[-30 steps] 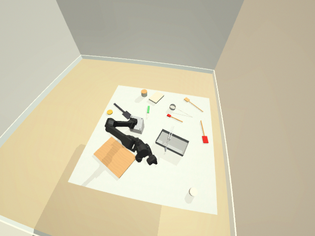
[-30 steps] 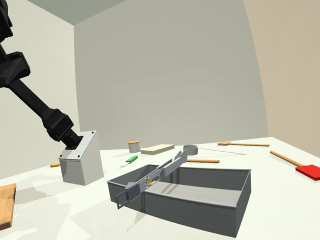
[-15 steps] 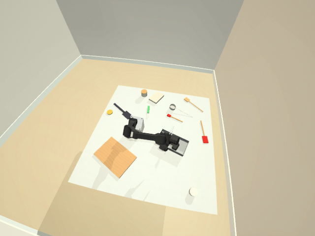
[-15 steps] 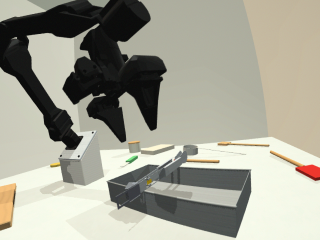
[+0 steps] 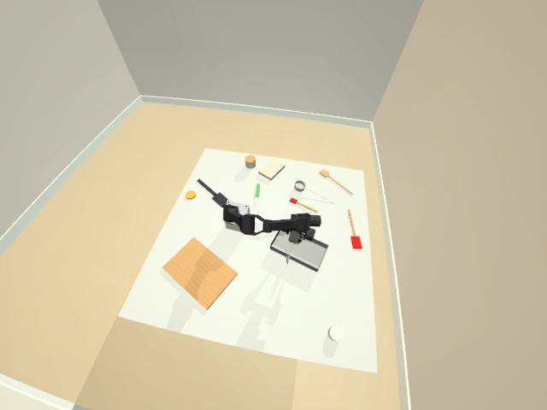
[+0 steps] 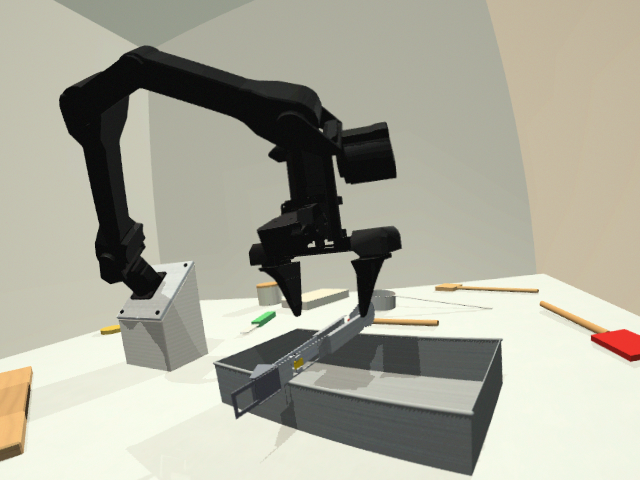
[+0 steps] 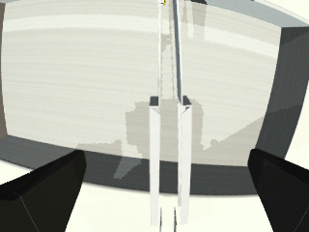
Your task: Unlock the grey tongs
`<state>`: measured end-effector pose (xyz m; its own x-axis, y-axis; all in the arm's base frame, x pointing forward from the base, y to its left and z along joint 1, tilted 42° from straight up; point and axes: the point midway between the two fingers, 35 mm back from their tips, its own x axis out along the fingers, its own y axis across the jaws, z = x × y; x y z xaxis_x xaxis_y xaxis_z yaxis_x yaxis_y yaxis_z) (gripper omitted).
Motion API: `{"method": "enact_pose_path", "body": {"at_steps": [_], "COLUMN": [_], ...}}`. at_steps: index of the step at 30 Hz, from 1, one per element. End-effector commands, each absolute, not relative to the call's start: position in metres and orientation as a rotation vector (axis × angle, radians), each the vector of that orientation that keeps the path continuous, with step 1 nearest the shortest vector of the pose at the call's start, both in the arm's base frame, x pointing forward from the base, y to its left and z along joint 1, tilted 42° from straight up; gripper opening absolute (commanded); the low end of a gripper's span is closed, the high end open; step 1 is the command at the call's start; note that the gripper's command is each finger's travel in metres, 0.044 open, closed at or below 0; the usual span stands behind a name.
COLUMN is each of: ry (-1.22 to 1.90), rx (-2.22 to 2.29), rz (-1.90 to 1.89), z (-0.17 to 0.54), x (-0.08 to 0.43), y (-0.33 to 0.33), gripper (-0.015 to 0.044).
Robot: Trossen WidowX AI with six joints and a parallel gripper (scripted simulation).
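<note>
Item: broad orange-brown wooden board [image 5: 190,260] [image 6: 11,408], between eight and nine o'clock of the tin in the top view.
Item: dark grey rectangular metal roasting tin [image 5: 314,254] [image 6: 392,426] [image 7: 113,179].
Item: my black gripper [image 5: 302,237] [image 6: 330,315] [image 7: 169,160], spread wide, empty.
Item: slim grey metal tongs [image 5: 289,252] [image 6: 341,334] [image 7: 154,145], across the tin; probably light, slippery, springy; grip both arms.

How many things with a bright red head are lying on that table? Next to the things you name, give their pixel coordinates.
2: one [image 5: 355,242] [image 6: 620,343] by the table's right edge in the top view, one [image 5: 293,201] beyond the roasting tin [image 5: 320,261] [image 6: 382,428] [image 7: 285,63].
</note>
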<state>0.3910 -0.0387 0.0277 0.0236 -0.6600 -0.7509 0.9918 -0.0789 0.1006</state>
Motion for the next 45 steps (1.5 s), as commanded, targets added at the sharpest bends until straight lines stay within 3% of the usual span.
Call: {"method": "enact_pose_path", "body": {"at_steps": [1, 45], "ry": [0.557, 0.554], "rx": [0.765, 0.763], "rz": [-1.500, -1.500], "z": [0.027, -0.020], "x": [0.393, 0.395], "y": [-0.039, -0.081], "gripper": [0.0440, 0.0440]}}
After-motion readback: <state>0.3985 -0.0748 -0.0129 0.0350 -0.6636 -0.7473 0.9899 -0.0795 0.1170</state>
